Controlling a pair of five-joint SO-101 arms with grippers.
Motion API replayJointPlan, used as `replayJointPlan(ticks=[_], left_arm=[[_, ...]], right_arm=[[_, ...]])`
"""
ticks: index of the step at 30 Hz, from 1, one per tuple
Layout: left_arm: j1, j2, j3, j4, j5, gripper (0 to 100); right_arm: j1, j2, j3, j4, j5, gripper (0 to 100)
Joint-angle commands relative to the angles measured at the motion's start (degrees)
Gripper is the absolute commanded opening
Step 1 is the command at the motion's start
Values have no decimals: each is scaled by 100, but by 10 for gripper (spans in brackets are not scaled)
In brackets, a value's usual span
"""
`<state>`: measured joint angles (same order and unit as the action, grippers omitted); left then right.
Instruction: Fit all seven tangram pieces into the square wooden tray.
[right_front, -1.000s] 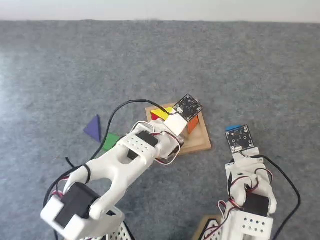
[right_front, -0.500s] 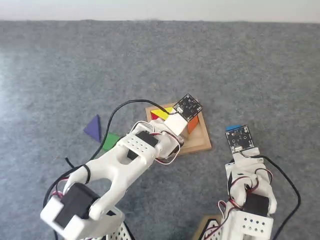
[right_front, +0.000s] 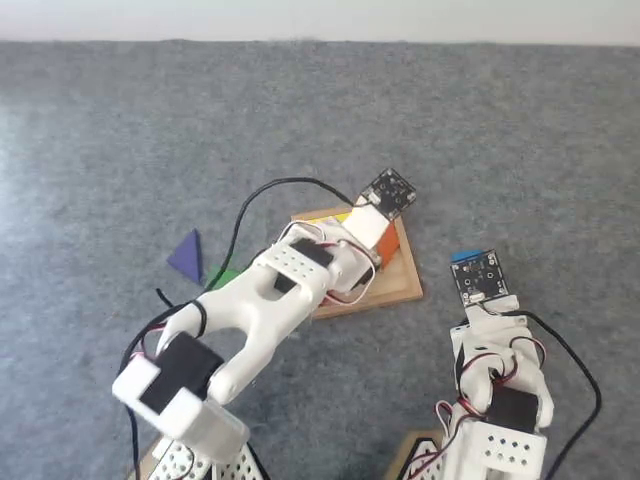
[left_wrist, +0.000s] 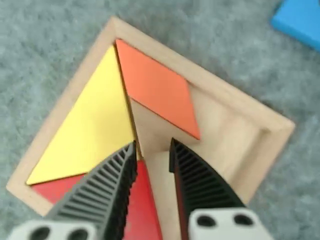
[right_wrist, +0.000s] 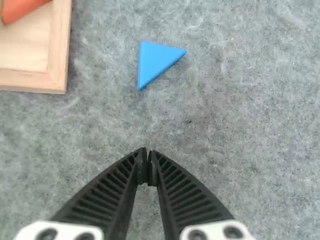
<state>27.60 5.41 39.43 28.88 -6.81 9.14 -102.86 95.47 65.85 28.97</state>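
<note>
1. The left arm (right_front: 270, 300) stretches over the desk (right_front: 120, 130); the left gripper (left_wrist: 152, 147) hangs above the square wooden tray (left_wrist: 215, 82), fingers a narrow gap apart, empty.
2. The right gripper (right_wrist: 146, 152) is pinched closed, near the blue triangle (right_wrist: 155, 62).
3. The tray holds a yellow triangle (left_wrist: 90, 130), an orange parallelogram (left_wrist: 157, 87) and a red piece (left_wrist: 145, 210), all lying flat.

The tray (left_wrist: 210, 82) is smooth pale wood, the yellow piece (left_wrist: 95, 125) and orange piece (left_wrist: 157, 87) matt-painted — all on fuzzy grey cloth (right_wrist: 240, 125).

the left arm (right_front: 290, 290) leans over the wooden tray (right_front: 395, 290); a purple triangle (right_front: 186, 255) lies apart.
</note>
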Motion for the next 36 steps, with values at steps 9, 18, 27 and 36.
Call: replayJointPlan(ticks=[9,18,27,36], left_arm=[[-976,-914,-233,35,571,107],[-2435,-1749,655,1503,703,113],[-4738,-1732,488,1873,712,210],[-5275,-1732,295,1837,712,214]], right_arm=[[-57,-13,105,31,79,9],[-48,-13,105,145,176,9],[-57,-13,105,145,360,9],[-57,-13,105,145,352,9]])
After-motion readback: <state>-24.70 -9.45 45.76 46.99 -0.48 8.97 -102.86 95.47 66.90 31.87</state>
